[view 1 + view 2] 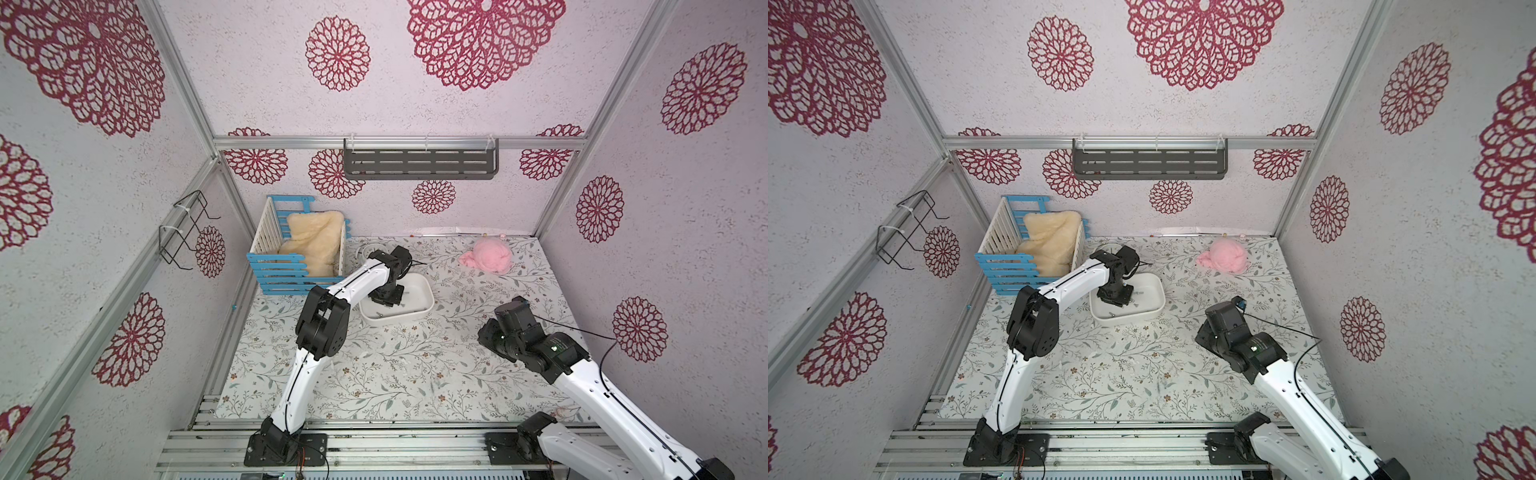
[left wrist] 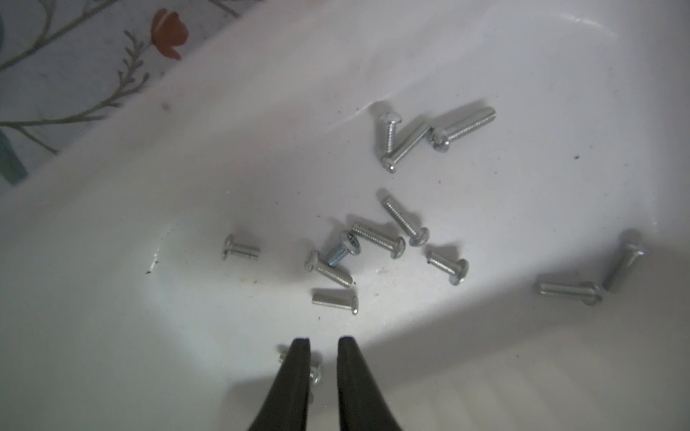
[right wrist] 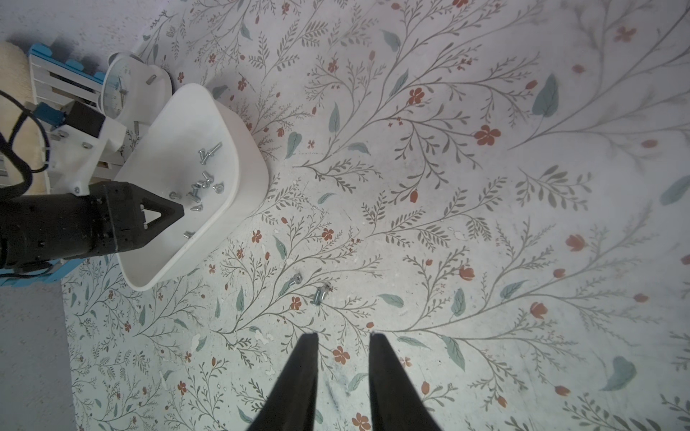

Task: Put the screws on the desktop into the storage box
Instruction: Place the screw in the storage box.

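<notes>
Both top views are looking down from high in front — wrist cameras, nearer, are sharing the storage box (image 3: 248, 156).

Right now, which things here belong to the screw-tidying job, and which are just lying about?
Part of the job:
storage box; screws already inside it; screws not yet picked off the desktop; left gripper over the box; right gripper near the loose screws.

Just lying about:
blue-and-white crate holding a cream fleece; pink cloth; white clock; grey wall shelf.
</notes>
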Controlling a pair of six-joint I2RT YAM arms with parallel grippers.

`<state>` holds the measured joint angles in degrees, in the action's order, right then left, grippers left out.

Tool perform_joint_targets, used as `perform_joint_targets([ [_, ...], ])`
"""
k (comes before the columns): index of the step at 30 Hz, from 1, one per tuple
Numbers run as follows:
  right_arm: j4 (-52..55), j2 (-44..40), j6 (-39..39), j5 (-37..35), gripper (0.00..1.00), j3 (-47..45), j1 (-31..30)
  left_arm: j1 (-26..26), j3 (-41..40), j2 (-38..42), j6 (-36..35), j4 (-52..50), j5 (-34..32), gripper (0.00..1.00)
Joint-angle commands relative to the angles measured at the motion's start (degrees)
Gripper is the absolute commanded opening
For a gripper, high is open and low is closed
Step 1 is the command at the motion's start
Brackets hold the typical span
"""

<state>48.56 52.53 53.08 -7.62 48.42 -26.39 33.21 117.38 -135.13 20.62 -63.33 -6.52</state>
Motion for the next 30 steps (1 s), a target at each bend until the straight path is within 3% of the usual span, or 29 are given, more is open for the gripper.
perform_joint_targets([
  [1, -1.4, 0.2, -1.2, 0.4, 0.28, 0.3, 0.3, -0.5, 0.6, 0.0, 0.1, -0.2, 0.1, 0.21],
  [6, -1.9, 0.9, -1.1, 0.9, 0.28, 0.4, 0.3, -0.5, -0.1, 4.3, 0.2, -0.2, -0.2, 0.23],
  [14, -4.1, 3.4, -1.4, 3.5, 0.28, -0.6, 0.2, -0.8, -4.7, 19.5, 0.6, -0.1, -1.5, 0.3],
  [17, -5.5, 4.7, -1.4, 4.5, 0.29, -1.3, 0.0, -1.1, -8.6, 26.8, 1.4, -0.1, -1.4, 0.36],
  [30, -10.0, 14.8, 2.0, 4.0, 0.3, -2.2, -5.6, -3.9, -34.4, 48.5, 5.2, 5.4, -2.6, 0.4],
])
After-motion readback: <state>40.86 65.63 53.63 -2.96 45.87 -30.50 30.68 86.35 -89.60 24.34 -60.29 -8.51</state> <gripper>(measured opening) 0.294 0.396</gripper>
